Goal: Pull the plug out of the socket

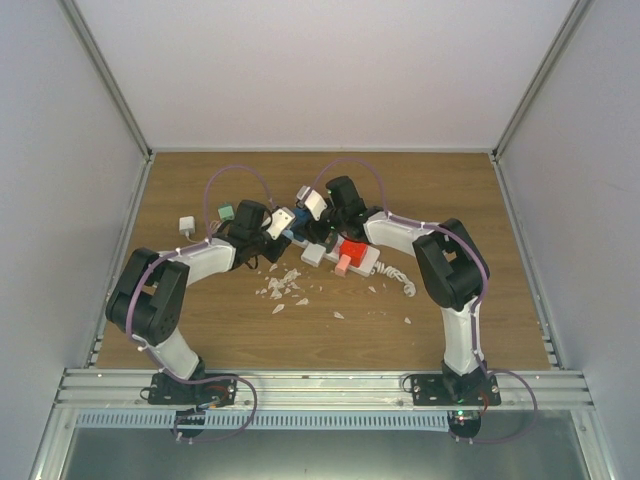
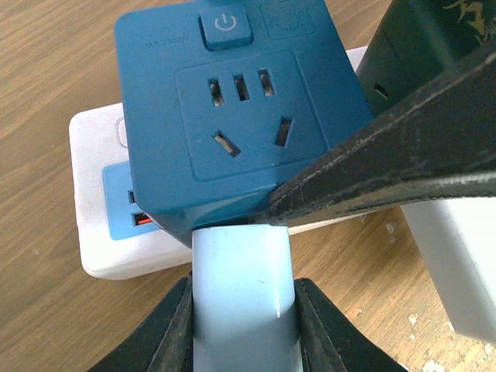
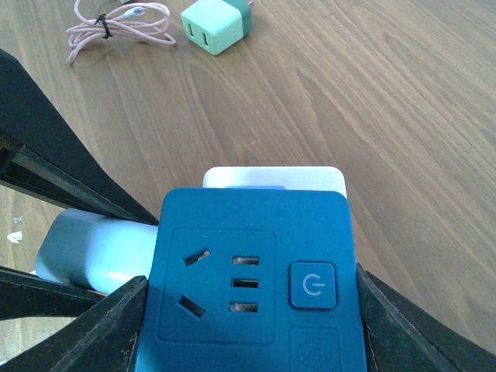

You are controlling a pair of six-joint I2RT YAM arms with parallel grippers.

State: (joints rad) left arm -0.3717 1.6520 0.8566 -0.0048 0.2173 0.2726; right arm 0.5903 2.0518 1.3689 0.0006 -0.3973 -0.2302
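Top view: the left arm and right arm bend inward and meet over the socket — a long white strip lying in the middle of the bench, with white scraps just in front of it.

Left wrist view: the left tool is clamped on a pale blue plug, whose end meets the near lower edge of a blue cube adapter. The cube stands over the socket's white end.

Right wrist view: the right tool grips the cube by two opposite sides — fingers pressed against it. The plug juts from the cube's left side. Farther off lie a mint charger and a coiled pink cable.
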